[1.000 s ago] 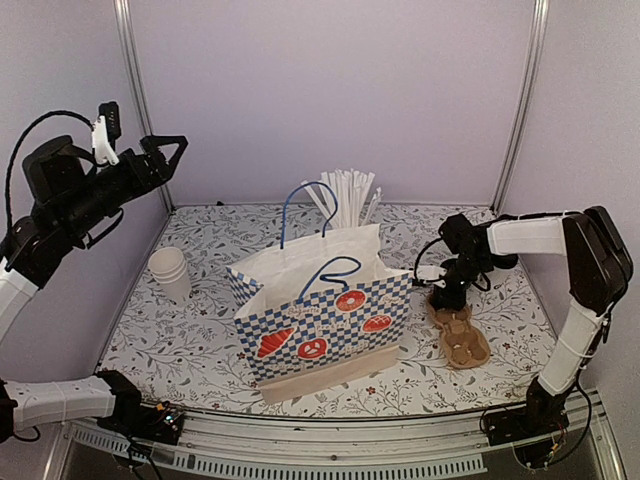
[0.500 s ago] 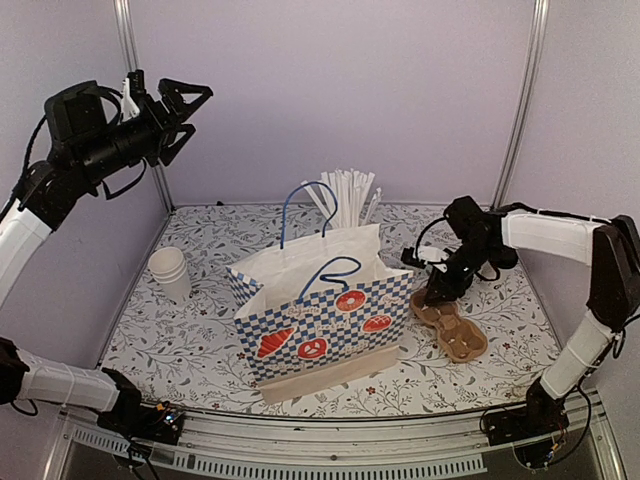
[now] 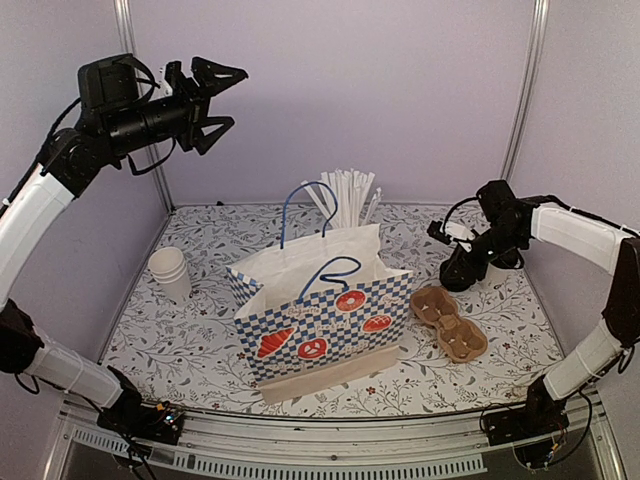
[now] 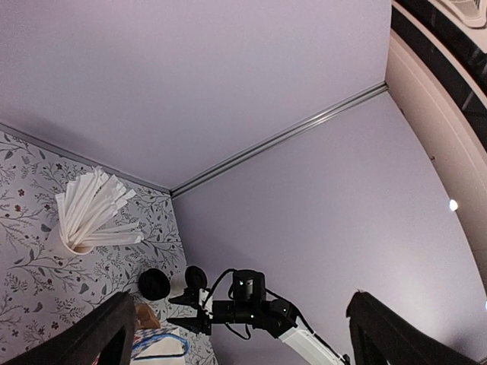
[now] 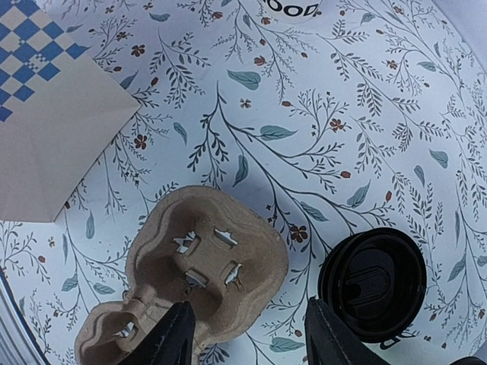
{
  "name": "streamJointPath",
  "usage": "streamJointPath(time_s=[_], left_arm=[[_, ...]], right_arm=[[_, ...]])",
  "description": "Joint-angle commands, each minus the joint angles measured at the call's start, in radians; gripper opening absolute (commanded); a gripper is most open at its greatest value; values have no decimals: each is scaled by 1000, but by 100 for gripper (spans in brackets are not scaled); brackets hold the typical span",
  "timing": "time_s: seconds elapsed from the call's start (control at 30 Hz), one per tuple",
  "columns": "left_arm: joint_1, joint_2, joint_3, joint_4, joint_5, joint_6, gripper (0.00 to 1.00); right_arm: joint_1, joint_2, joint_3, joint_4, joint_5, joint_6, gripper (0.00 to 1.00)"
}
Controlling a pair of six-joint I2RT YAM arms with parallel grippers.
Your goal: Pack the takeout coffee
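A stack of loose black lids shows in the right wrist view, seen from above. It sits low on the floral worktop (image 5: 304, 144), just outside the right-hand finger of the right tool (image 5: 251, 313). The takeout coffee is the white cup with a black lid, cut off at the lower right corner. That tool hangs over the worktop with its fingers spread apart and nothing between them, so the coffee is not gripped.

On the tool's other side, partly under its left-hand finger, lies a brown pulp cup carrier (image 5: 205, 251). It is near the loose lids, with a strip of worktop between them. Ahead of the tool and to its left is the tan bottom corner of a blue-and-white checked paper bag (image 3: 320, 310). In the top view the bag stands with its mouth open upward and its blue handles up.

Straight ahead of the tool, cut off by the frame's top edge, is the base of a white cup (image 5: 291, 6) with black lettering; which cup it is cannot be told. Beyond the bag from the tool, a cup of white straws (image 3: 347, 195) rises behind the bag's rim. Farther still, a stack of white cups (image 3: 170, 272) stands by itself. The left tool (image 3: 236, 97) hangs high above that far side, fingers wide apart, holding nothing.
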Motion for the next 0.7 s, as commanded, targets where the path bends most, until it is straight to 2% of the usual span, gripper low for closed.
streamJointPath(time_s=[0.0, 0.1, 0.17, 0.23, 0.33, 0.37, 0.43, 0.57, 0.67], left_arm=[[-3, -17, 9, 67, 3, -4, 100], [-12, -2, -3, 92, 23, 14, 100], [-33, 13, -10, 93, 25, 107, 100], [-48, 2, -91, 125, 16, 225, 100], [-36, -90, -354, 312, 53, 497, 100], [-35, -132, -440, 367, 42, 593, 100], [-34, -212, -563, 329, -161, 674, 100], [-30, -268, -626, 166, -519, 730, 100], [-27, -252, -647, 72, -617, 737, 100]], right_arm=[[-4, 8, 35, -17, -33, 31, 53], [-4, -13, 13, -14, -29, 29, 55], [-6, -42, -10, -2, -22, 31, 59], [-21, -80, -31, 13, -19, 46, 71], [-59, -104, -53, 14, -47, 108, 98], [-70, -105, -62, 0, -61, 128, 99], [-77, -94, -83, -46, -90, 130, 99], [-76, -41, -133, -108, -96, 95, 99], [-77, -9, -173, -77, -36, 126, 90]])
